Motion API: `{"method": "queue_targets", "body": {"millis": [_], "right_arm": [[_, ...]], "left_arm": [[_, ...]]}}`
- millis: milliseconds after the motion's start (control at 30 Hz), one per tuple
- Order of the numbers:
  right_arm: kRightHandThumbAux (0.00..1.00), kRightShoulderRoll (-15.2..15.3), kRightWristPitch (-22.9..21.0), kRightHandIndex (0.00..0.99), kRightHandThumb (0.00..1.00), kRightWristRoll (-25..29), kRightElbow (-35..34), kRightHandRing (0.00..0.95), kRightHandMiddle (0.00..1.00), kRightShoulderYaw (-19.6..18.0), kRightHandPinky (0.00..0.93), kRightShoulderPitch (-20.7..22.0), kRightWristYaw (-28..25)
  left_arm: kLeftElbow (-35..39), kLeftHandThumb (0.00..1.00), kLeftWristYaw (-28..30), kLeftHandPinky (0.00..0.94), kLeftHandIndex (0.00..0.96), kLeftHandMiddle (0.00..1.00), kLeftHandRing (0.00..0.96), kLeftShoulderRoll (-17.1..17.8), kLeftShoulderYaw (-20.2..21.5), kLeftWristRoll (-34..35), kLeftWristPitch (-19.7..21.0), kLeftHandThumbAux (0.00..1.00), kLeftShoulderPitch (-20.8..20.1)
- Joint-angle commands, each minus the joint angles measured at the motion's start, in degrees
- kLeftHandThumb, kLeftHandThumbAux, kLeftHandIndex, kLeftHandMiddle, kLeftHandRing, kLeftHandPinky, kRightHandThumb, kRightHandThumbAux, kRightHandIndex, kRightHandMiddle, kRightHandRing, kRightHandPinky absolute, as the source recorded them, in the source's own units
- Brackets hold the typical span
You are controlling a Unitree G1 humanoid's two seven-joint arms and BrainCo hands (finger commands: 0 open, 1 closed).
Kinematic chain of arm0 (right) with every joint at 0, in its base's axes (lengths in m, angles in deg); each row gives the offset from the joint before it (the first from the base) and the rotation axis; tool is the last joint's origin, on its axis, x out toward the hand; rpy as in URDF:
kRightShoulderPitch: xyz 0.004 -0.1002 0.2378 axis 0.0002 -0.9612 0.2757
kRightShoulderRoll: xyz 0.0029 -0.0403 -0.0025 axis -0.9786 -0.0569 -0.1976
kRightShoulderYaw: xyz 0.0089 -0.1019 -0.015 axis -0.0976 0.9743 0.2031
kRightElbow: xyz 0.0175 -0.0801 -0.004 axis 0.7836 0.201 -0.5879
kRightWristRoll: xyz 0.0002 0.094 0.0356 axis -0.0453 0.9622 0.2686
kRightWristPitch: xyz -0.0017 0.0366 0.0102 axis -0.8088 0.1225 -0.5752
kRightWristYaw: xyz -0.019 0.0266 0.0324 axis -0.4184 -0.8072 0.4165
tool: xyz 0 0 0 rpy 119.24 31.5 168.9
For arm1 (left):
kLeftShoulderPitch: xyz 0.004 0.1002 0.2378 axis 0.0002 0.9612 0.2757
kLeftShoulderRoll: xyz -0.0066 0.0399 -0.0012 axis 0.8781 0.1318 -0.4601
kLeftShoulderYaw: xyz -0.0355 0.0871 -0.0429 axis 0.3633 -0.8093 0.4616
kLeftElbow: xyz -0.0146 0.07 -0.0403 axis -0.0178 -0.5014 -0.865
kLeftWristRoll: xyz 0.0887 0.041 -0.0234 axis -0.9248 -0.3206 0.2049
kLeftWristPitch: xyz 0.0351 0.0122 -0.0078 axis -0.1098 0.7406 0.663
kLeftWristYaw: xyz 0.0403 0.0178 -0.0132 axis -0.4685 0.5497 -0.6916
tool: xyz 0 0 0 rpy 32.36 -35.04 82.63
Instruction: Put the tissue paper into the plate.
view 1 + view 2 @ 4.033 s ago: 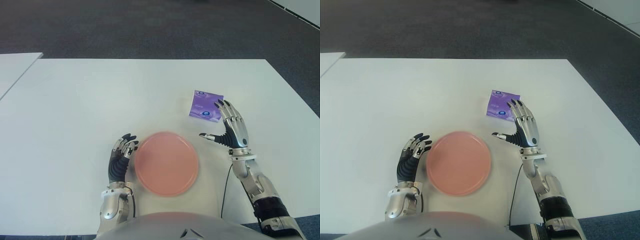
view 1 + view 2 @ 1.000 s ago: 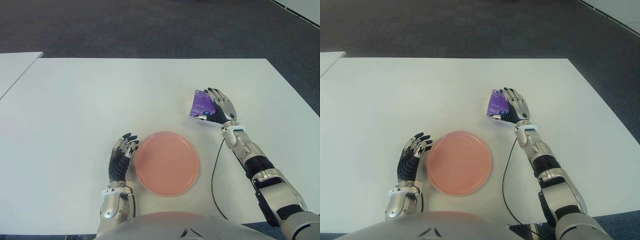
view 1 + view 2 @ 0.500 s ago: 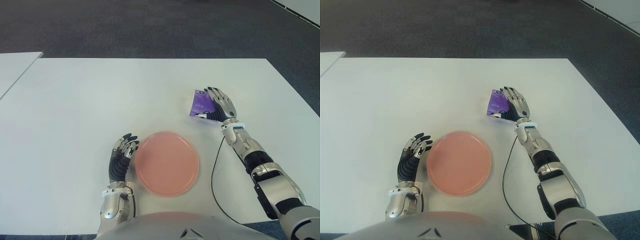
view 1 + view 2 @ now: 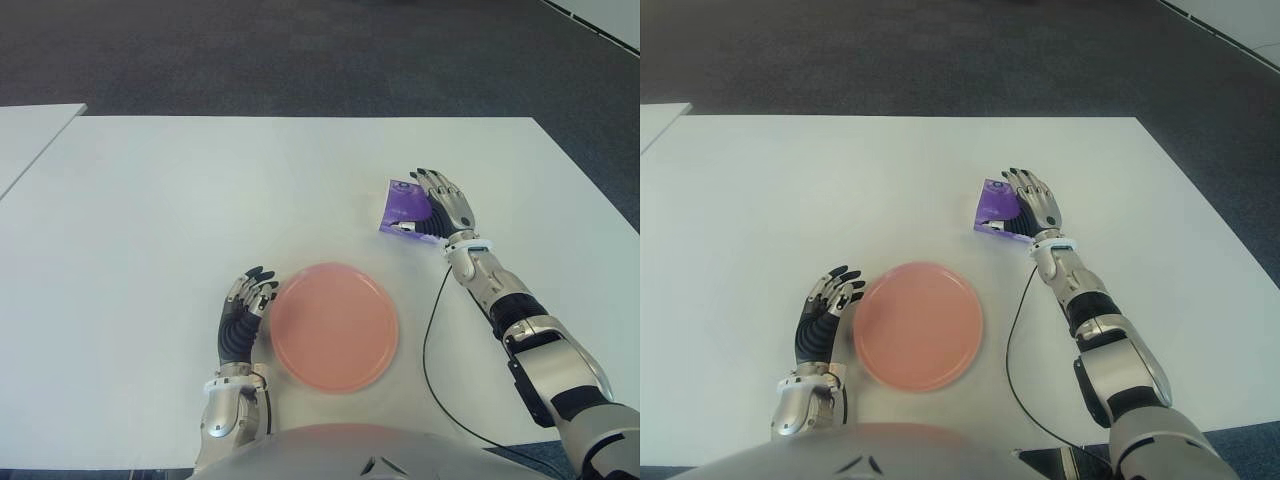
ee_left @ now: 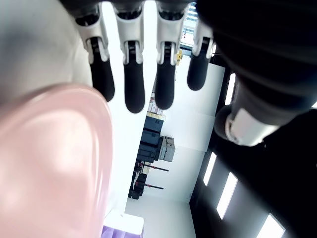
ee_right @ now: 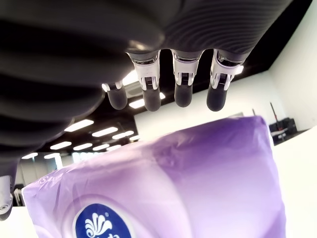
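A purple tissue packet (image 4: 401, 209) lies flat on the white table (image 4: 200, 200), beyond and to the right of the pink plate (image 4: 335, 325). My right hand (image 4: 440, 210) lies palm down over the packet's right half. In the right wrist view its fingers (image 6: 183, 82) reach out straight past the packet (image 6: 163, 188) with a gap showing between them, so the hand is open. My left hand (image 4: 245, 310) stays open just left of the plate, and its fingertips (image 5: 133, 79) show beside the plate's rim (image 5: 49, 163) in the left wrist view.
A thin black cable (image 4: 428, 340) runs from my right wrist across the table toward the near edge. A second white table (image 4: 30, 130) stands at the far left. Dark carpet lies beyond the table's far edge.
Four seconds ago my right hand was already palm down at the packet's right edge; it has since reached forward over it. In the last second it barely shifted. The packet, plate and left hand stayed put.
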Motion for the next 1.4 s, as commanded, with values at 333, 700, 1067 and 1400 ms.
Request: {"method": "queue_targets", "body": {"millis": [333, 700, 1067, 1400], "right_arm": [[0.499, -0.8, 0.4, 0.000, 0.360, 0.5, 3.9, 0.000, 0.000, 2.1, 0.035, 2.6, -0.1], [0.501, -1.8, 0.3, 0.000, 0.349, 0.6, 6.4, 0.000, 0.000, 3.1, 0.033, 3.8, 0.4], [0.507, -2.5, 0.0, 0.000, 0.367, 0.7, 9.2, 0.000, 0.000, 4.1, 0.041, 5.4, 1.0], [0.502, -3.8, -0.6, 0.000, 0.327, 0.9, 11.7, 0.015, 0.014, 4.6, 0.058, 6.4, 1.6]], "left_arm": [[-2.0, 0.291, -1.0, 0.358, 0.258, 0.310, 0.343, -2.9, -0.6, -1.0, 1.1, 0.631, -0.5], [-1.5, 0.298, -0.7, 0.356, 0.259, 0.307, 0.342, -2.8, -0.5, -0.6, 1.2, 0.630, -0.2], [-0.9, 0.286, -1.1, 0.357, 0.259, 0.311, 0.344, -2.8, -0.8, -1.3, 0.8, 0.620, 0.2], [0.1, 0.290, -1.8, 0.354, 0.257, 0.306, 0.340, -2.9, -1.2, -1.8, 0.9, 0.630, 0.9]]}}
